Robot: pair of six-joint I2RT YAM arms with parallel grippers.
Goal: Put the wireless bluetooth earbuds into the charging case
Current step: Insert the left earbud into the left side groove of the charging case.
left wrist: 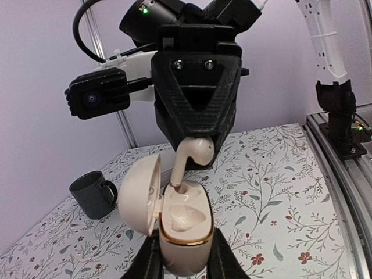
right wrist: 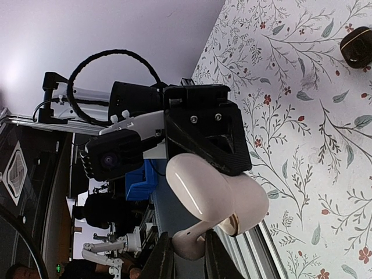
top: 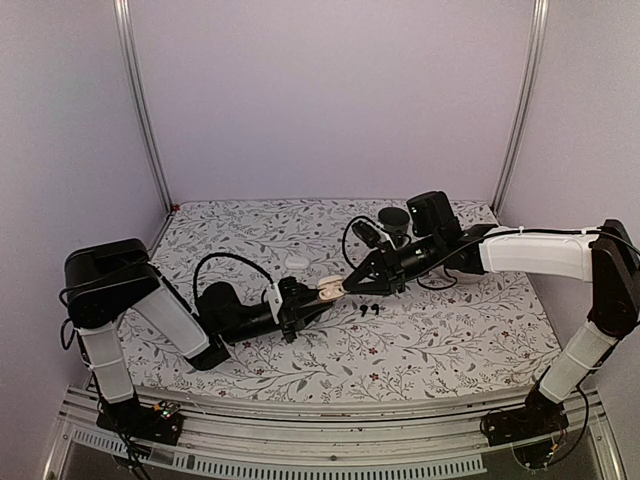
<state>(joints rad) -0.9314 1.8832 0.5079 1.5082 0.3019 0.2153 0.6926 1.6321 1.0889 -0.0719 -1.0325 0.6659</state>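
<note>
Currently, the left jaws are clenched on the charging case (left wrist: 185, 244), holding its open mouth steady, lid swung to 9 o'clock. The right jaws grasp a white earbud (left wrist: 195, 152) from 12 o'clock, stem down, so its tip meets the empty socket.

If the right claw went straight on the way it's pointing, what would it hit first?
The right claw would first meet the open cream plastic charging case in the left claw; the stem of its white plastic earbud is at a slot.
</note>
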